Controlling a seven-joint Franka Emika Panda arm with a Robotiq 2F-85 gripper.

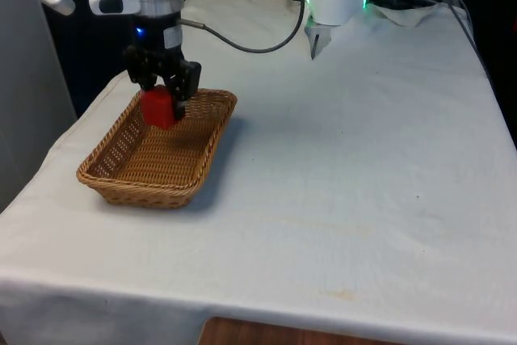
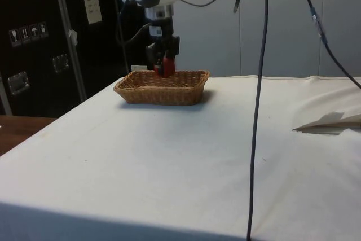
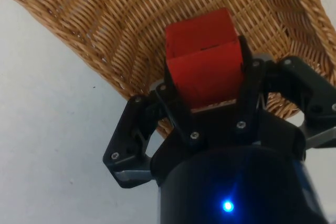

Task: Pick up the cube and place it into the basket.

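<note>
A red cube [image 1: 159, 107] hangs over the far end of the wicker basket [image 1: 129, 177], held clear of its floor. My gripper [image 1: 164, 99] is shut on the cube, one finger on each side. From the side, the cube [image 2: 164, 66] sits just above the basket's rim [image 2: 141, 87], with the gripper [image 2: 163, 63] coming straight down from above. In the wrist view the cube [image 3: 202, 61] is clamped between the two black fingers [image 3: 176, 109], with the basket's woven wall [image 3: 105, 30] beneath it.
The basket stands near the table's corner at the front view's left, close to the cloth's edge. A black cable [image 2: 258, 105] hangs down through the side view. The other arm's pointed gripper tip shows at that view's right.
</note>
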